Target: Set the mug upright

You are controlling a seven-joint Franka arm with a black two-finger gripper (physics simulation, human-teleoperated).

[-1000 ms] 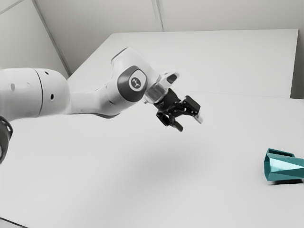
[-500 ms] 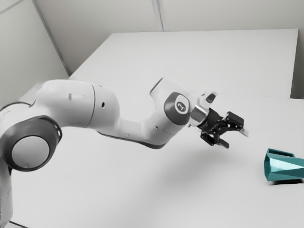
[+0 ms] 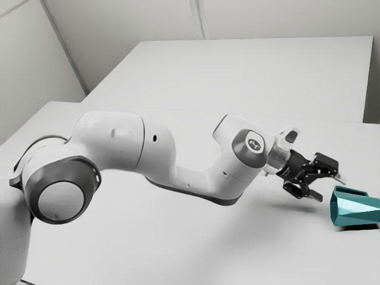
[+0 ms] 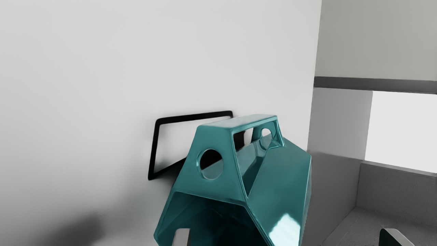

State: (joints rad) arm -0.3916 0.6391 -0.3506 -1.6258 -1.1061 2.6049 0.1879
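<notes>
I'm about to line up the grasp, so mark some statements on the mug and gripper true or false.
1. The mug lies on its side. True.
2. The gripper is closed on the mug. False: its fingers stand open, not gripping it.
3. The mug's open end faces the gripper. True.
4. The handle is one solid piece without holes. False: a round hole goes through it.
5. In the exterior view, the gripper is to the right of the mug. False: it is to the left.
6. The exterior view's right edge cuts off part of the mug. True.
</notes>
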